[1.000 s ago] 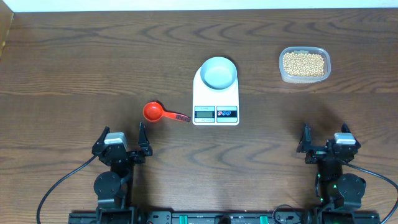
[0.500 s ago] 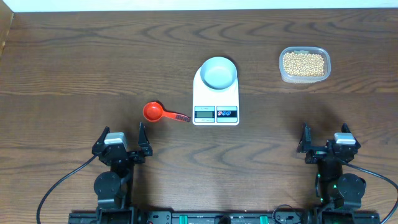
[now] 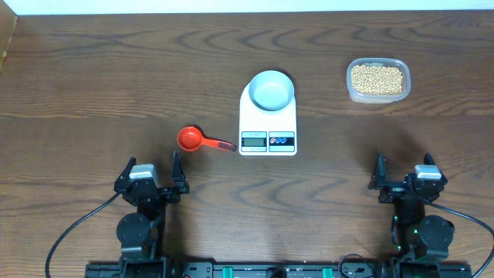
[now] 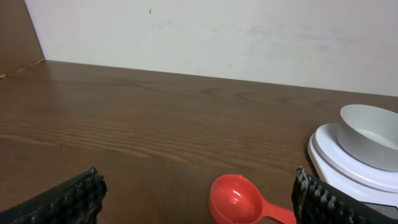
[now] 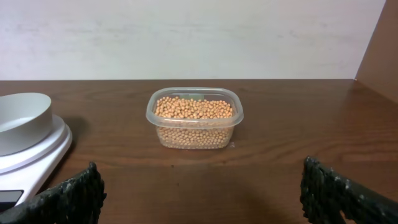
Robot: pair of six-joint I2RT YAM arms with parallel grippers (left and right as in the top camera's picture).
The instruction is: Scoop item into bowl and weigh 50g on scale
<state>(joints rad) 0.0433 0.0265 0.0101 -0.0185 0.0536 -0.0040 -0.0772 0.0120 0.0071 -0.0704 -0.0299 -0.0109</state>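
Overhead: left gripper [image 3: 150,171] and right gripper [image 3: 404,171] spread wide (empty); bowl [image 3: 271,89] on scale [image 3: 268,126]

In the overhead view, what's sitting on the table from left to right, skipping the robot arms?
red scoop → scale with the bowl on it → tub of beans

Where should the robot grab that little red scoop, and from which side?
Probably by its thin handle, coming straight down from above. The red scoop lies flat on the table, cup up, handle pointing toward the scale. The narrow handle fits between open jaws, while the round cup is wider. The left gripper, open, sits nearest.
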